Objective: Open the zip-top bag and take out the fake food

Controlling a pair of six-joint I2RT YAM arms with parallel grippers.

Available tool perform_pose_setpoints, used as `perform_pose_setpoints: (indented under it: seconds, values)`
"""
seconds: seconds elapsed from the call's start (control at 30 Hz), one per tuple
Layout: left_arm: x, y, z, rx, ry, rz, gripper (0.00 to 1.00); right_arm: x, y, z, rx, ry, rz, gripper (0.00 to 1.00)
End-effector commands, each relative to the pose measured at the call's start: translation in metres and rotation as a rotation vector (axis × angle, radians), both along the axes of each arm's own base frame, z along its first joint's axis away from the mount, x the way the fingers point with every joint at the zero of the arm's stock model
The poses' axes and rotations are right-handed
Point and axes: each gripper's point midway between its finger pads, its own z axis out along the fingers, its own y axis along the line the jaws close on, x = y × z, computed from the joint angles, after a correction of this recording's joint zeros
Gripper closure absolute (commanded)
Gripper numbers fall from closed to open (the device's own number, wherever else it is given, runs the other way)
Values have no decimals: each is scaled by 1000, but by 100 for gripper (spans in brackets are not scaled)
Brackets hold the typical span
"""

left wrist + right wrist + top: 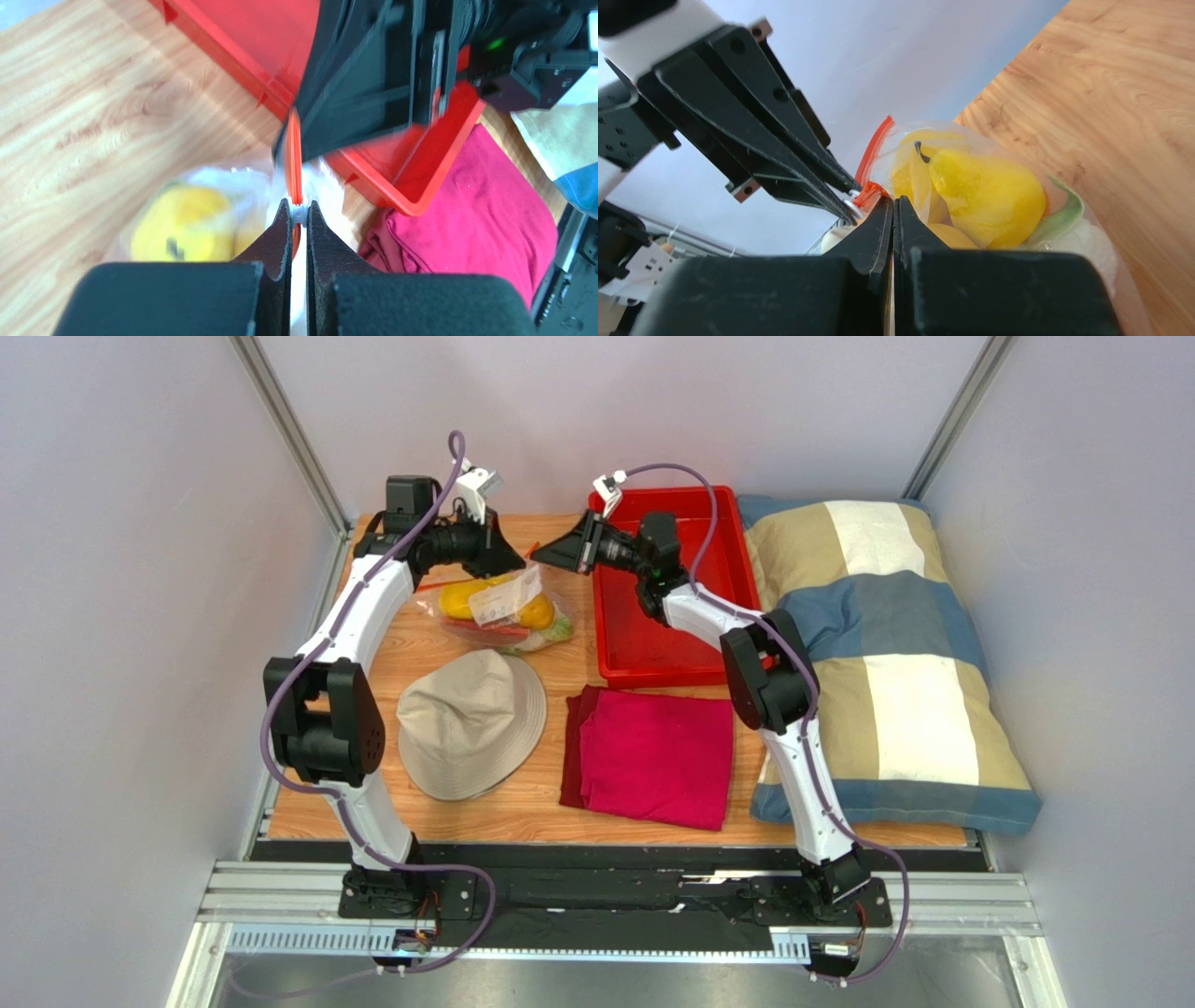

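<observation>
My left pincer [298, 210] and right pincer [893, 203] are both pressed together on the orange-red zip strip [873, 157] of the zip-top bag [508, 613]. The bag sits at the far end of the wooden surface [84, 105], beside the red tray [671, 667]. I judge the opening barely begun. All the fake food [987, 196], including a smooth, glossy pear, sits inside clear, crinkly film, so none has been taken out.

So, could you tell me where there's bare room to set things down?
The red tray looks bare inside; so does the narrow wood strip between it and the zip-top bag. Crowded where left gripper and right gripper meet at the bag.
</observation>
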Motion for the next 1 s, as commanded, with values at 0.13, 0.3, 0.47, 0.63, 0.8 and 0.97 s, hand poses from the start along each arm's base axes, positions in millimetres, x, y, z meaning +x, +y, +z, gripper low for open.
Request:
perform_pose_setpoints:
  seconds: [0.13,0.3,0.47,0.63,0.8,0.97]
  values:
    - [-36,7,13,-8,31,-7,100,38,-43,77,133,-71,-256,100]
    - [-41,36,-1,90,110,162,100,54,-51,78,130,-64,-310,100]
    - [-66,97,-14,218,207,473,100,72,-48,65,78,-85,-347,100]
    - [-85,99,-17,188,252,494,100,94,-42,51,55,-104,-379,100]
    - [-88,59,7,-18,254,339,100,109,-30,44,45,-78,-371,100]
    - [-80,19,16,-148,281,226,100,101,-25,34,-17,37,-382,100]
